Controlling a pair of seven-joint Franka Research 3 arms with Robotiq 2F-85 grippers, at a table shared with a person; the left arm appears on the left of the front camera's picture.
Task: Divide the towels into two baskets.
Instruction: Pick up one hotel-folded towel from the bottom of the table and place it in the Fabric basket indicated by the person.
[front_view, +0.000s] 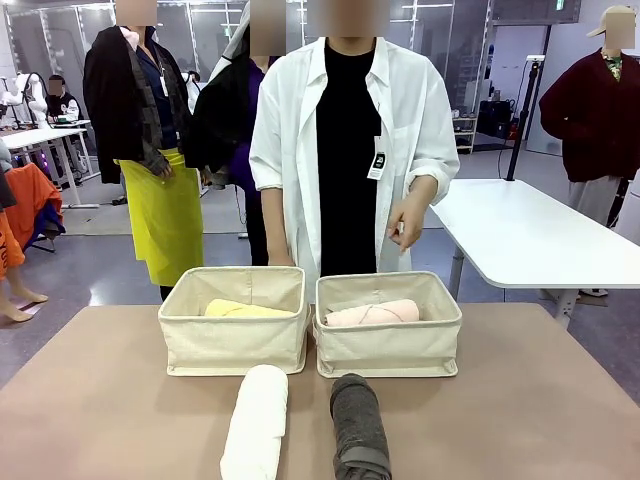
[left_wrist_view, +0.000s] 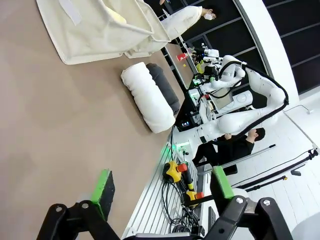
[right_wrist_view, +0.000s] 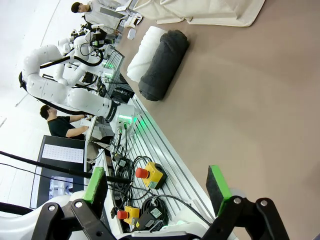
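Note:
Two cream canvas baskets stand side by side at mid-table. The left basket (front_view: 233, 335) holds a yellow towel (front_view: 245, 310); the right basket (front_view: 388, 340) holds a pale pink towel (front_view: 372, 314). In front of them lie a rolled white towel (front_view: 256, 422) and a rolled dark grey towel (front_view: 359, 425), side by side on the brown table. In the left wrist view my left gripper (left_wrist_view: 162, 190) is open above bare table, the white towel (left_wrist_view: 148, 95) and grey towel (left_wrist_view: 164, 87) well ahead. My right gripper (right_wrist_view: 157, 187) is open too, far from the grey towel (right_wrist_view: 162, 65).
A person in a white shirt (front_view: 345, 150) stands behind the baskets, hands off the table. The table's near edge borders a metal rail with emergency-stop boxes (right_wrist_view: 150, 174) and cables. Another white table (front_view: 530, 235) stands at the far right.

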